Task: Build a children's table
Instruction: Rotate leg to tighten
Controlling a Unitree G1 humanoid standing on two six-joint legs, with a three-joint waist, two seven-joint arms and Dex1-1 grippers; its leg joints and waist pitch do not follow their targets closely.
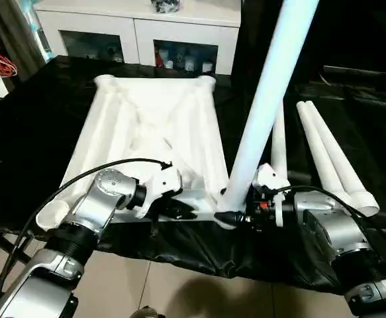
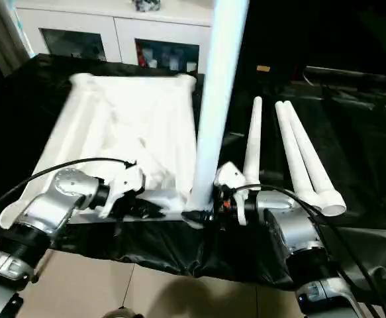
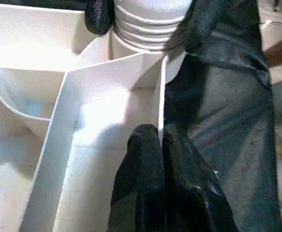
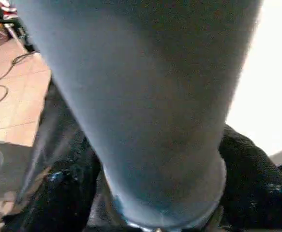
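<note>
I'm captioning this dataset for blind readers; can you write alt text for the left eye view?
The right gripper holds an upright white leg at the near right corner of the upside-down white tabletop. The left gripper is shut on its near rim. Three more legs lie on the black cloth.

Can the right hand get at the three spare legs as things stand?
Probably not yet: the right hand grips the upright leg at the corner socket. The spare legs lie unobstructed on the black cloth beside it.

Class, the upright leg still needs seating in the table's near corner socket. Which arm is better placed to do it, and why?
Right. The right gripper already has its jaws around the base of the upright leg at the corner socket. The left gripper is pinching a rib of the tabletop, steadying it.
</note>
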